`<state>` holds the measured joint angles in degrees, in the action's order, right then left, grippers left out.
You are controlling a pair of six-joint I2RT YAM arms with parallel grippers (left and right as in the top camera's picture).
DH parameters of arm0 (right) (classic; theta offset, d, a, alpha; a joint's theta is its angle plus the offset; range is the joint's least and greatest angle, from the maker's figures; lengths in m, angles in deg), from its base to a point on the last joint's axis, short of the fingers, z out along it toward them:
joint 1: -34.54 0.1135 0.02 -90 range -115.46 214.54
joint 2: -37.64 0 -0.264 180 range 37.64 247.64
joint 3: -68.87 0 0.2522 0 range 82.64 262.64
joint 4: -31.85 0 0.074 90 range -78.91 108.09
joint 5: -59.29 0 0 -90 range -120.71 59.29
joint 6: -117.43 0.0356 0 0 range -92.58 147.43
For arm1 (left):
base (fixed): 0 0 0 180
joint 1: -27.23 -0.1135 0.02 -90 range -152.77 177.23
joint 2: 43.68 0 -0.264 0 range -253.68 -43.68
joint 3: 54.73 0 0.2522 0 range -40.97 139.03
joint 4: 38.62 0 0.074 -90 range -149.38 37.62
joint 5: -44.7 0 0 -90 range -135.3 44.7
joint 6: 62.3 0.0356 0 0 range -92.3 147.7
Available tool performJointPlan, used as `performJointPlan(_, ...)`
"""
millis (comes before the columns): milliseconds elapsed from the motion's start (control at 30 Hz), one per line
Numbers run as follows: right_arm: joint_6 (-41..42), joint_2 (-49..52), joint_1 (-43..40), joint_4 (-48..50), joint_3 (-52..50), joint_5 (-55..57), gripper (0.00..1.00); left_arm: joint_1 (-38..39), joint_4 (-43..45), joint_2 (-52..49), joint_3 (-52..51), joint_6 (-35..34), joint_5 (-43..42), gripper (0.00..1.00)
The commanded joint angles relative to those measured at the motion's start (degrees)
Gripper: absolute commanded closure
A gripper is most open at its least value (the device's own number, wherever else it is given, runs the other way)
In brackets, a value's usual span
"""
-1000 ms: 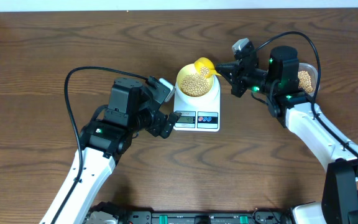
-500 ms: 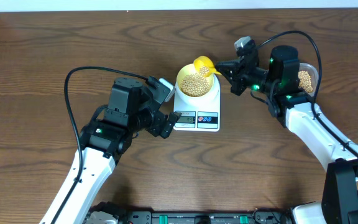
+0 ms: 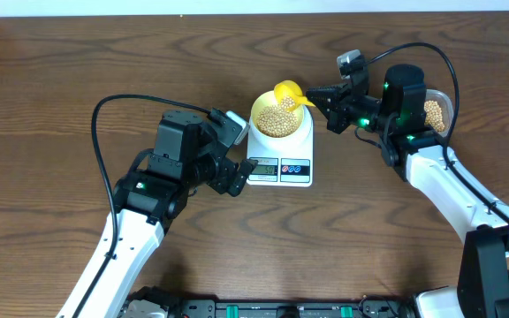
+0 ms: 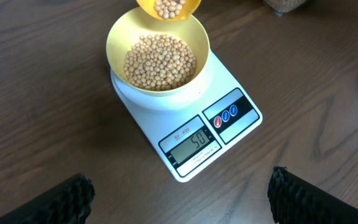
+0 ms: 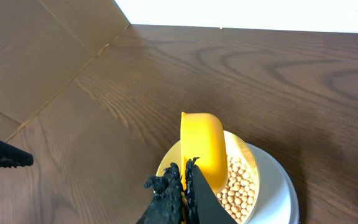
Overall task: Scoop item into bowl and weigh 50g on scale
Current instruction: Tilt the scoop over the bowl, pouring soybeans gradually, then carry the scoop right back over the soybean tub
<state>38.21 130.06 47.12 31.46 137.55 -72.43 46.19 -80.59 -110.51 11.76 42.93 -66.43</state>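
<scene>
**Beans in the bowl on the scale, scoop held over the rim**

Beans (image 4: 160, 61) fill the bottom of the pale-yellow bowl (image 4: 120, 37) in a heap of small round tan ones. The bowl stands on the round platform of the white scale (image 4: 229, 81), which sits near the middle of the brown wood-grain surface (image 3: 60, 71). On my left wrist view the display (image 4: 194, 144) reads 50, with three round buttons just right of it.

My right claw (image 5: 184, 186) is closed on the handle of a bright yellow scoop (image 5: 202, 146). It reaches in from the right and holds the scoop above the far rim of the bowl. A few beans lie inside the scoop. I cannot tell whether the scoop touches the rim.

My left claw (image 4: 180, 176) is spread wide and grips nothing. It hangs at the near left side of the scale, with one dark finger on each side of my wrist view.

At the far right, partly hidden behind the right arm, a clear tub (image 3: 436, 110) holds more beans.
</scene>
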Motion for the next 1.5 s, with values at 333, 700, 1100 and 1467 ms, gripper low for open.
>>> performJointPlan(333, 7.5, 0.3, -0.2, 1.7, 0.0, -0.2, 0.99, -0.3, 0.0, 0.6, -0.1, -0.1, -0.7, 0.09)
performJointPlan(700, 32.9, 0.3, -6.7, 4.7, 0.0, -0.2, 0.99, -0.3, 0.0, 0.6, -0.1, -0.1, -0.7, 0.09)
performJointPlan(1100, 37.6, 0.3, -18.2, 4.7, 0.0, -6.1, 0.99, -0.3, 0.0, 0.6, -0.1, -0.1, -0.7, 0.08)
performJointPlan(1467, 27.4, 0.3, -28.2, 2.3, 0.0, -11.4, 0.99, -0.3, 0.0, 0.6, -0.1, -0.1, -0.7, 0.09)
